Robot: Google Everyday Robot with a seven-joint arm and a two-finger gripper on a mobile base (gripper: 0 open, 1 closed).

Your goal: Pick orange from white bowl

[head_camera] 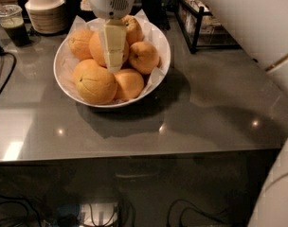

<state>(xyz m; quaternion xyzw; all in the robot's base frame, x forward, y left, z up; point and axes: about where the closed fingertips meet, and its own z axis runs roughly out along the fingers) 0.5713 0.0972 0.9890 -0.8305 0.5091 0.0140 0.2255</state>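
grey table (215, 108) | gripper (113, 65) over orange (97, 48) | in white bowl (59, 74)

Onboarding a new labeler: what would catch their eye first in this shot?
The white bowl, heaped with six oranges, sits at the back left of the glossy grey table. The gripper hangs at a tilt over the bowl's middle, its tip at the large plain orange in the centre. The robot's white arm fills the right edge.

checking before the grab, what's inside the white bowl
Six oranges on crinkled white paper fill the white bowl. The hand hangs over the middle orange, covering part of it. The bowl's floor is hidden.
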